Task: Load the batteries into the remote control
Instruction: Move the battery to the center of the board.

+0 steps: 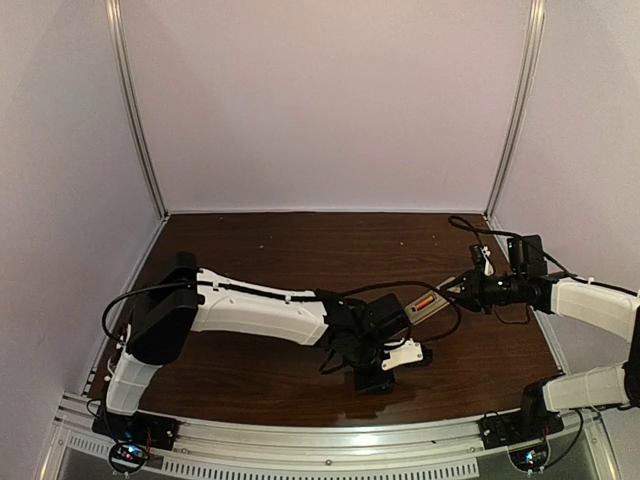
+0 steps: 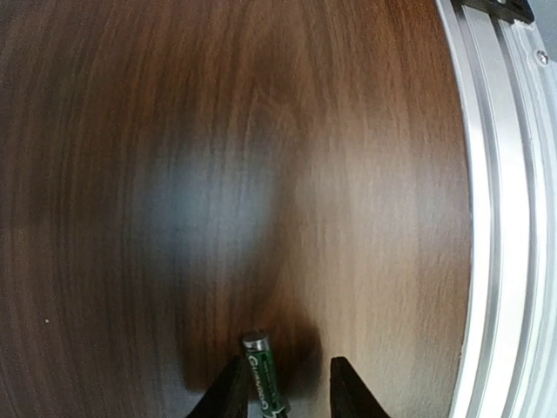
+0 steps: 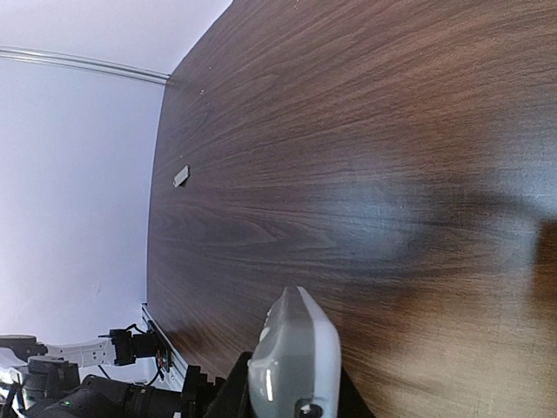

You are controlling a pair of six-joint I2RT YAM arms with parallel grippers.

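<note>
table [image 1: 250,250]: dark wood, sits under both pincers, nothing fancy

remote control [image 3: 291,348]: clamped by one end in the right pincer [image 3: 291,396], which is pressed tight on it. Its long axis runs straight out ahead of those fingers, free end aimed across at the left arm, held well above the wood

left pincer [image 2: 291,383]: spread around the dark battery [image 2: 264,376], down near the wood. One finger touches it, but we see a gap on the other side, so we'd say not pinched yet

dark battery, axis: runs forward along the fingers, a bit slanted, metal cap pointing away from the wrist

orange battery [image 1: 425,302]: already seated in the remote, ahead of the right pincer's tips, lying along the remote's length

step in hand: we reckon it's grabbing the second cell

how to do it well: we'd centre the fingers first so the squeeze doesn't roll it sideways, grip mid-length, leave both ends free for the bay
</note>
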